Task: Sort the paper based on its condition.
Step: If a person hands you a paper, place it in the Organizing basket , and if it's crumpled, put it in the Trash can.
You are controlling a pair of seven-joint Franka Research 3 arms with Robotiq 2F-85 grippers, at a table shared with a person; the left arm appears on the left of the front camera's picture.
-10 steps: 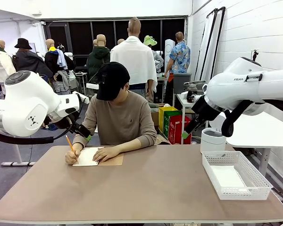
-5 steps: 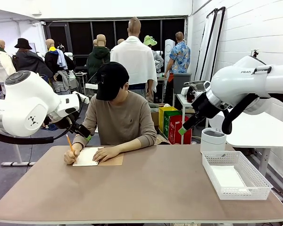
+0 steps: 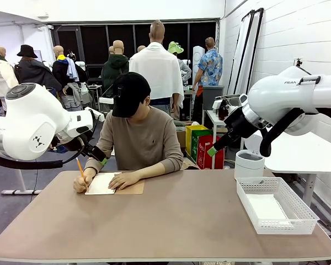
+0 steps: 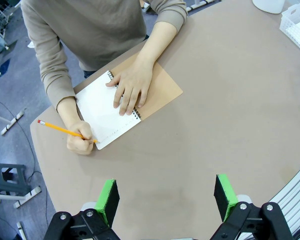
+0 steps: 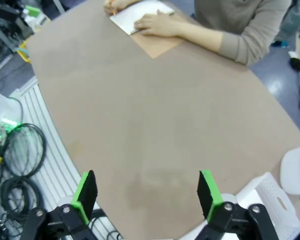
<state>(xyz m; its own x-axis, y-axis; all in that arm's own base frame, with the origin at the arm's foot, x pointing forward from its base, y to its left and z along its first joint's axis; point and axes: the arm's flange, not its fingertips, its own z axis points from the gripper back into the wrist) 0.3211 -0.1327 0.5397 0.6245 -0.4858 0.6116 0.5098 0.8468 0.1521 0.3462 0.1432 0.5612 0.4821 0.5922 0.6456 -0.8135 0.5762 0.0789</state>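
So the only loose paper (image 3: 266, 208) I could spot was a white sheet lying flat in the bottom of the basket (image 3: 284, 225), lower right of the front view. The other white sheet was the top page of the notebook (image 4: 162, 87), bound on its rings, left of centre on the table (image 3: 182, 215). The person's hand (image 4: 130, 90) was flat on it, and the other hand was working a pencil (image 4: 65, 130).

The left gripper (image 4: 165, 187) hung over bare table with its pads spread wide and nothing between them. In its wrist view the page sat up and to the left, well apart from it. The page's long side ran steeply down the frame, closer to crossing the line between the pads than following it.

The right gripper (image 5: 146, 182) was spread and empty too, with the notebook way off at the top edge of its view.

My guess is that if that page comes loose, the left arm has the shorter reach, and the right arm is nearer the basket.
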